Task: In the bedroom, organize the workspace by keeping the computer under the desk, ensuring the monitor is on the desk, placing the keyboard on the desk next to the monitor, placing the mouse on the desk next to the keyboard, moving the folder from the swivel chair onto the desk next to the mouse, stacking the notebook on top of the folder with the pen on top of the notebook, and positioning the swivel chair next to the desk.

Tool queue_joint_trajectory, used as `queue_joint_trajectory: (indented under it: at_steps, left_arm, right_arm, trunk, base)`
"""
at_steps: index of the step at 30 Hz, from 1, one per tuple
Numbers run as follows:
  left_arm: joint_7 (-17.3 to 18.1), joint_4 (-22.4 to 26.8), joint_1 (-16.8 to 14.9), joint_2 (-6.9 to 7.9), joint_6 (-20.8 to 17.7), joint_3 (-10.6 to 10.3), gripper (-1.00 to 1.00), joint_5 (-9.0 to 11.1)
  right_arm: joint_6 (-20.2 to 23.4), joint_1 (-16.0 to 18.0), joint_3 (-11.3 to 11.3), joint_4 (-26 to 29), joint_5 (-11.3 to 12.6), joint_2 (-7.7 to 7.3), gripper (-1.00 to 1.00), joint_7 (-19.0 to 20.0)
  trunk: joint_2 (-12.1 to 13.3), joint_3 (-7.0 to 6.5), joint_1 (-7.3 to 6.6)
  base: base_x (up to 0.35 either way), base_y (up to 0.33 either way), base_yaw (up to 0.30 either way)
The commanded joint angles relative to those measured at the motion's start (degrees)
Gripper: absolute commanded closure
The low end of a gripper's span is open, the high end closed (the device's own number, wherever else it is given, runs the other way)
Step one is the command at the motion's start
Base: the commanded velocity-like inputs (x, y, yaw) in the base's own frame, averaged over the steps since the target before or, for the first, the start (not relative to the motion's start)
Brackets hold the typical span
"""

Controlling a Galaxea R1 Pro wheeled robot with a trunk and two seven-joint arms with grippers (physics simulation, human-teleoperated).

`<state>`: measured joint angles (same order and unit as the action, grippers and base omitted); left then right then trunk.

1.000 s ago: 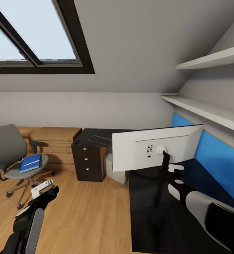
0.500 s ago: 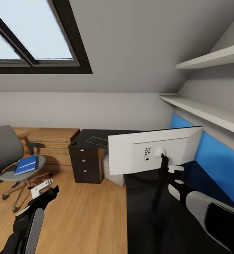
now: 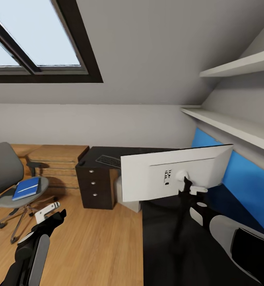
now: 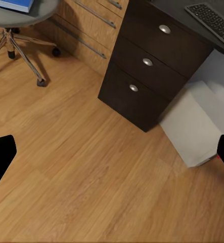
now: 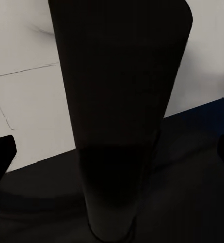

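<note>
While the right gripper (image 3: 191, 190) sits at the thin black stem (image 5: 119, 121) of the wide flat monitor (image 3: 173, 171), fingers either side of it, whether it actually clamps the stem cannot be told; the monitor shows its pale back, over the long glossy black desk (image 3: 167, 242); the left gripper (image 3: 48, 211) hangs over the wooden floor (image 4: 81, 167), jaws wide apart and holding nothing; beyond it stand the black drawers with round knobs (image 4: 147, 63), and a light-grey box-shaped computer tower (image 4: 195, 124) just beside them under the desk; a slim grey keyboard (image 3: 109, 160) lies on the far desk end; well to the left, the grey swivel chair (image 3: 8, 174) carries a blue folder (image 3: 26, 188) on its seat.
</note>
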<state>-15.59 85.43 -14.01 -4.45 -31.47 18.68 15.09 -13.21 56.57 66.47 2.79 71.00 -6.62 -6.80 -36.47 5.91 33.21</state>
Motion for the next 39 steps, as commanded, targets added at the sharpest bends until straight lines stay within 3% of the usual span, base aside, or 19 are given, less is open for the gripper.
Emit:
queue_joint_trajectory:
  at_steps: [1, 28, 29, 39]
  left_arm:
    - [-0.39, 0.09, -0.04, -0.04, -0.23, 0.04, -1.0, 0.6]
    - [-0.4, 0.09, -0.05, -0.04, -0.23, 0.04, -1.0, 0.55]
    - [-0.4, 0.09, -0.05, -0.04, -0.22, 0.04, -1.0, 0.55]
    - [-0.4, 0.09, -0.05, -0.04, -0.25, 0.04, -1.0, 0.53]
  right_arm:
    - [-0.03, 0.03, 0.49, 0.19, 0.37, -0.06, -1.0, -0.4]
    - [-0.16, 0.03, 0.36, 0.2, 0.37, -0.14, -1.0, -0.4]
    - [-0.17, 0.03, 0.35, 0.2, 0.37, -0.14, 1.0, -0.4]
    - [-0.44, 0.03, 0.33, 0.2, 0.37, -0.14, 1.0, -0.4]
  trunk:
    - [-0.09, 0.1, 0.04]
    - [-0.09, 0.1, 0.04]
    - [-0.09, 0.1, 0.04]
    - [-0.09, 0.1, 0.04]
  base:
    - [0.162, -0.001, 0.0]
    - [0.041, 0.0, 0.0]
    - [0.007, 0.0, 0.0]
    - [0.001, 0.0, 0.0]
